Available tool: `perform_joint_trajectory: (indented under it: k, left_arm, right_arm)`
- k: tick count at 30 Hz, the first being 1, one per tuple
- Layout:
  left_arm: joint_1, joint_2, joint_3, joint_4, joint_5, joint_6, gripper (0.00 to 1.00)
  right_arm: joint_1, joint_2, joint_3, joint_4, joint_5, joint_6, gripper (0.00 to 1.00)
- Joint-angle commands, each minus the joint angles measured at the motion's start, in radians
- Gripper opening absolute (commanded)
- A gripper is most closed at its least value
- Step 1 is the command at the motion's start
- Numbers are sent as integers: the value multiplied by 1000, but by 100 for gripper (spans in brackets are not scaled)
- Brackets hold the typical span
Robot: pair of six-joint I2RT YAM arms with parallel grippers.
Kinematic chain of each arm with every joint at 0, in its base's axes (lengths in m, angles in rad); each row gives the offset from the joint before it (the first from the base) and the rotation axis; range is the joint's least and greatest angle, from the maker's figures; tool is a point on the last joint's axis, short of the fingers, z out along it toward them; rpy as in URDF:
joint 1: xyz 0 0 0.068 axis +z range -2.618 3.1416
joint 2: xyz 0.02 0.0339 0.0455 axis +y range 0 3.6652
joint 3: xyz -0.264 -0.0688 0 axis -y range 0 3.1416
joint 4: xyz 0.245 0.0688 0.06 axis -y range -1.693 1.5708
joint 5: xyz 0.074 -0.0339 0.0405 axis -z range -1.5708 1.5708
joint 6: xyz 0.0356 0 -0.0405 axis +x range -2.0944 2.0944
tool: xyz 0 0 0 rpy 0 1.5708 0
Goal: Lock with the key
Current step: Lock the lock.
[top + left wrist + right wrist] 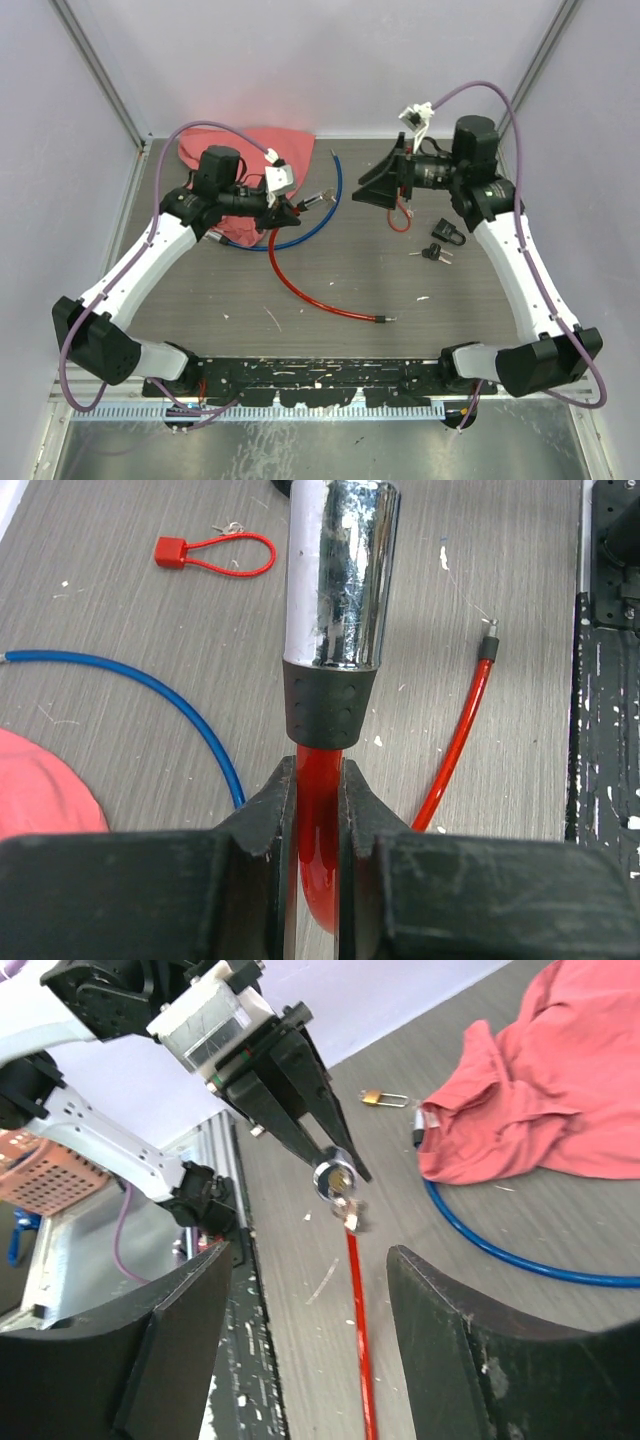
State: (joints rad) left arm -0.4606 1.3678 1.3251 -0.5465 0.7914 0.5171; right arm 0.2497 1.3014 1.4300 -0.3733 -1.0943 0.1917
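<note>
My left gripper [292,212] [318,780] is shut on the red cable [318,820] just behind the chrome cylinder lock [340,570] [316,201] and holds the lock above the table. In the right wrist view the lock's brass-centred face [337,1174] points at me. A small blurred key [351,1216] hangs from that face. My right gripper [310,1260] [368,190] stands open a short way in front of the lock. Nothing is between its fingers.
The red cable [300,290] trails across the table to its metal end [385,319]. A blue cable [325,210] and a pink cloth [250,150] lie at the back left. A small red lock [170,552], a black padlock [450,232], loose keys [432,254] and a brass padlock [372,1097] lie around.
</note>
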Motion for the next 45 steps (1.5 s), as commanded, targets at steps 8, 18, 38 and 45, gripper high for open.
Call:
perform_joint_trajectory:
  k: [8,18,38,45]
  left_arm:
    - [121,71,177,-64,363,-135,0]
    - [211,189,204,341,698,-660,0]
    - [212,223,453,516,308,-910,0]
    - [203,260,601,293,240,-905,0]
  right_arm:
    - [-134,-167,-245,-70,-259,-533,72]
    - [-133,-162,-394,-70,-302,-665,72]
    - [-121,-104,-369,-156,-340,-745,72]
    - [-112,-53,-314,-146,-259,-706,71]
